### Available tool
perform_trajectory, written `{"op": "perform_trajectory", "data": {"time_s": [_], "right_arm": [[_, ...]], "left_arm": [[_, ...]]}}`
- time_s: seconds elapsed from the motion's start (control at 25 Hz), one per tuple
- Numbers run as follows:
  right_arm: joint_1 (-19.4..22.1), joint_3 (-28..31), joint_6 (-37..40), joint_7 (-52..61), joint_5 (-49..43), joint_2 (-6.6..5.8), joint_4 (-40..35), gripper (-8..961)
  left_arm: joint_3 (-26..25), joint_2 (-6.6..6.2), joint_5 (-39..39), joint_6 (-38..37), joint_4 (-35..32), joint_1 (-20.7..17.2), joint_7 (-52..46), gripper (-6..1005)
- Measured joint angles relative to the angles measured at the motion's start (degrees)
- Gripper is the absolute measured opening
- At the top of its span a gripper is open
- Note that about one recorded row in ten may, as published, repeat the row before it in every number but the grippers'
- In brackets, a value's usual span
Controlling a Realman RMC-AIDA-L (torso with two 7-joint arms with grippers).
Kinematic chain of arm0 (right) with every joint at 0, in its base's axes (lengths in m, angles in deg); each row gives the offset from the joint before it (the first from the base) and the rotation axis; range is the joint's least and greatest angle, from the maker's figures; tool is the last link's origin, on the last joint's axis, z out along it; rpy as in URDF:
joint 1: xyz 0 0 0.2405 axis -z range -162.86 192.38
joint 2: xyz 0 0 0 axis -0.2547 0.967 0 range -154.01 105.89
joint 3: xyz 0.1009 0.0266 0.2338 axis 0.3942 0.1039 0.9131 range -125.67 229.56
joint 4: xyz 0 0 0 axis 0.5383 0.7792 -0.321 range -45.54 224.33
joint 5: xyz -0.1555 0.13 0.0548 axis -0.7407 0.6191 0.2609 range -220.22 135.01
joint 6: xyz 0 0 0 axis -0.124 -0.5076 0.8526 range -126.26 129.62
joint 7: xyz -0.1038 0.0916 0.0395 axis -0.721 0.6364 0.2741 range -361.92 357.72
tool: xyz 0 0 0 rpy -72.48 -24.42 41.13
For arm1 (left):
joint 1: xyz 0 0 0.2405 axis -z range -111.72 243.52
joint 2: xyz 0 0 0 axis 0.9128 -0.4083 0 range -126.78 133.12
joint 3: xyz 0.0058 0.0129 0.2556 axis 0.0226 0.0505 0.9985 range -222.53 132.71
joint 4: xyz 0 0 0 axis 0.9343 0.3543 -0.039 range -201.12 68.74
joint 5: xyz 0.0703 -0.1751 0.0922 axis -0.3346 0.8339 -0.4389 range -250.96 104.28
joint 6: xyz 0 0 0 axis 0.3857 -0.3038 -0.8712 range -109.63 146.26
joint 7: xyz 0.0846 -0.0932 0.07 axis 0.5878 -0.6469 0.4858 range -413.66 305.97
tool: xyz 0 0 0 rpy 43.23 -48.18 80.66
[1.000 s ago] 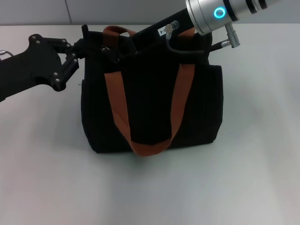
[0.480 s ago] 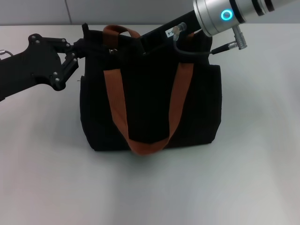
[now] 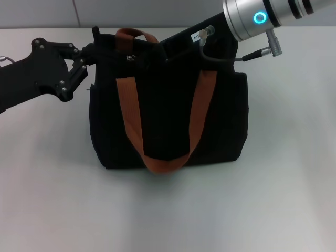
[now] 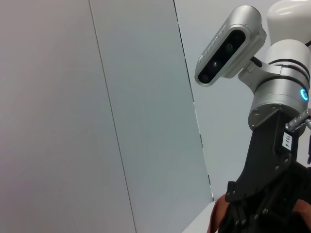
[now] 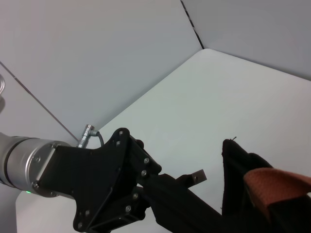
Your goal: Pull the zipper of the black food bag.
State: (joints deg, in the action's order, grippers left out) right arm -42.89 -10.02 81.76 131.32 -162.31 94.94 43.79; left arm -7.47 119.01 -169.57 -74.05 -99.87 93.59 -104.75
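Note:
The black food bag [image 3: 168,126] stands upright mid-table, its orange-brown straps [image 3: 130,110] hanging down the front. Along its top edge shows the small silver zipper [image 3: 129,57]. My right gripper [image 3: 140,54] reaches in from the upper right, low over the bag's top and shut on the zipper; its fingers blend into the black fabric. From the left, my left gripper [image 3: 95,48] is shut on the bag's top left corner. In the right wrist view the left gripper [image 5: 197,187] meets the bag's corner [image 5: 238,167].
The pale table [image 3: 173,215] runs wide in front of the bag and to both sides. A grey wall [image 3: 37,13] stands behind. The left wrist view shows the right arm [image 4: 279,97] and its wrist camera [image 4: 228,46] above the bag.
My right arm has drawn back toward the right along the bag's top, and the silver zipper has travelled right with it. The left gripper and the bag have stayed in place.

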Motion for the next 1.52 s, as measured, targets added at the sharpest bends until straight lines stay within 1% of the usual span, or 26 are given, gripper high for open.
{"op": "perform_trajectory", "data": {"time_s": [0.72, 0.96, 1.52], "right_arm": [[1.32, 0.00, 0.04, 0.85, -1.68, 0.00, -1.91, -2], [2.55, 0.04, 0.10, 1.48, -2.56, -0.03, -3.61, -1], [4.35, 0.53, -0.27, 1.50, -3.00, 0.00, -4.42, -1]], "left_arm": [[-0.53, 0.00, -0.02, -0.01, 0.03, -0.29, -0.24, 32], [-0.62, 0.00, -0.02, 0.02, 0.02, -0.36, -0.25, 32], [-0.78, 0.01, -0.01, 0.11, 0.05, -0.35, -0.25, 32]]}}
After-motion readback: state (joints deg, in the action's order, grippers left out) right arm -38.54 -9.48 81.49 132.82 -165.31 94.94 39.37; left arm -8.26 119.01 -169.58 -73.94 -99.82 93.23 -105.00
